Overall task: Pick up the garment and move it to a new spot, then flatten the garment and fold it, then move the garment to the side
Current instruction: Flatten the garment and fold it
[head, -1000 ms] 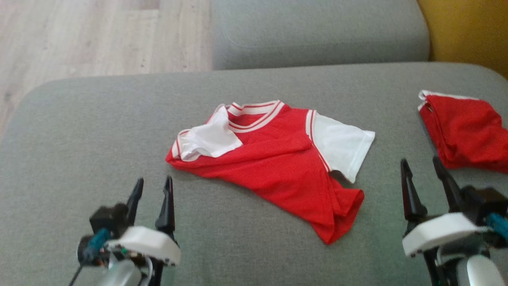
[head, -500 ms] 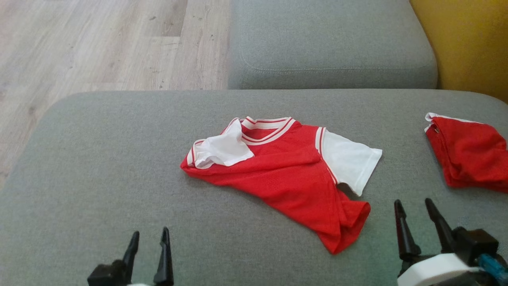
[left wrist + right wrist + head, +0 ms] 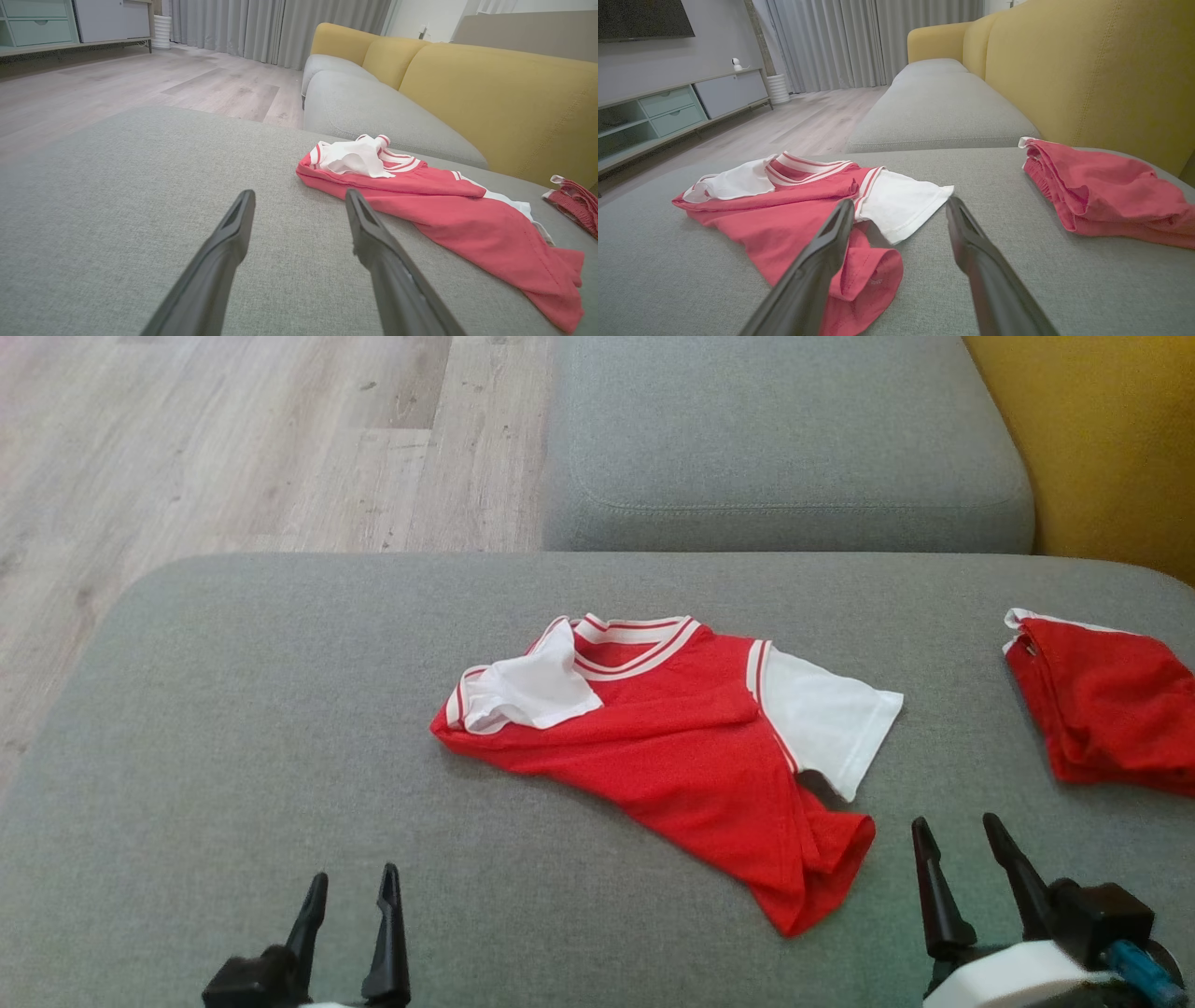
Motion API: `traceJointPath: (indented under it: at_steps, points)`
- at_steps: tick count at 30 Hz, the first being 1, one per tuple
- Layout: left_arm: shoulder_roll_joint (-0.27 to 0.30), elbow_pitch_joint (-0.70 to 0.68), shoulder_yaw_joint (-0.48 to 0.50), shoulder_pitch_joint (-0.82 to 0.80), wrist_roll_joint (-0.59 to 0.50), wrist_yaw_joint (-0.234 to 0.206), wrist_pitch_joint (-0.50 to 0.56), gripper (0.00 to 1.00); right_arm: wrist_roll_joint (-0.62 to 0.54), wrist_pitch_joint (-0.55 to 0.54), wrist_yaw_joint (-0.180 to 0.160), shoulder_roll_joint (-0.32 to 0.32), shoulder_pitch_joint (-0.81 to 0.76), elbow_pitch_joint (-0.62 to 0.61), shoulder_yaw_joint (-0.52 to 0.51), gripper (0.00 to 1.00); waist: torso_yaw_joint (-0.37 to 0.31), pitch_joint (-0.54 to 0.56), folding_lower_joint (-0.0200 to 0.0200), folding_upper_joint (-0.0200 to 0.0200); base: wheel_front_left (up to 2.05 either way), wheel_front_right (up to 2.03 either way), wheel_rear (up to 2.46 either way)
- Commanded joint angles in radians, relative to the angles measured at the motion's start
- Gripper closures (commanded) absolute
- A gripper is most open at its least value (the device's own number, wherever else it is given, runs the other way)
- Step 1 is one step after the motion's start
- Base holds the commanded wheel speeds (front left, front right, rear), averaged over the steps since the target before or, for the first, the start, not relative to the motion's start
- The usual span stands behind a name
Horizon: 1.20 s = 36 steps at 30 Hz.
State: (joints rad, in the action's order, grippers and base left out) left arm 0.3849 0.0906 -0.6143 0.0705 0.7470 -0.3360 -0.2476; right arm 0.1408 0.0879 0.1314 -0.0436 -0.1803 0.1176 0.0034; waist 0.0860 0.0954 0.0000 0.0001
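Red mesh jersey with white sleeves and a striped collar (image 3: 681,747) lies crumpled near the centre of the grey woven sofa seat cushion (image 3: 233,728). One white sleeve is folded over the collar and covers part of it. The lower hem is bunched and doubled under, so the full outline cannot be made out. Second red garment with white trim (image 3: 1102,709) lies well apart on the right, cut off by the head view's edge. Left gripper (image 3: 354,873): fingers apart, holding nothing, over bare cushion, clear of the jersey. Right gripper (image 3: 955,819): fingers apart, empty, near the bunched hem, not touching it. Both gripper bodies are cut off at the bottom edge.
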Motion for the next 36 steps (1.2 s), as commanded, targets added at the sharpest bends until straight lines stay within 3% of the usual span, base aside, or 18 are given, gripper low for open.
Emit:
traceJointPath:
  at_steps: [1, 17, 24, 36]
  points:
    - [0.021, -0.034, 0.046, -0.032, -0.006, -0.01, -0.003, 0.0, 0.001, 0.008, -0.001, -0.007, 0.036, -0.027, 0.027, 0.0, 0.0, 0.0, 0.0, -0.0001, 0.0, 0.0, 0.0]
    - [0.024, -0.036, 0.041, -0.034, -0.003, -0.021, 0.006, 0.0, -0.016, -0.004, -0.001, -0.007, 0.04, -0.022, 0.019, 0.0, 0.012, -0.01, 0.0, -0.0001, 0.0, 0.0, 0.0]
    - [0.018, -0.032, 0.035, -0.048, -0.007, -0.023, 0.007, 0.0, -0.136, -0.063, -0.001, -0.007, 0.14, -0.014, 0.031, 0.0, 0.036, -0.046, 0.0, -0.0001, 0.0, 0.0, 0.0]
    - [-0.014, -0.016, 0.034, -0.098, -0.018, -0.01, 0.0, 0.0, -0.315, -0.217, -0.001, -0.028, 0.448, 0.244, 0.076, 0.0, 0.139, -0.15, 0.0, -0.0001, 0.0, 0.0, 0.0]
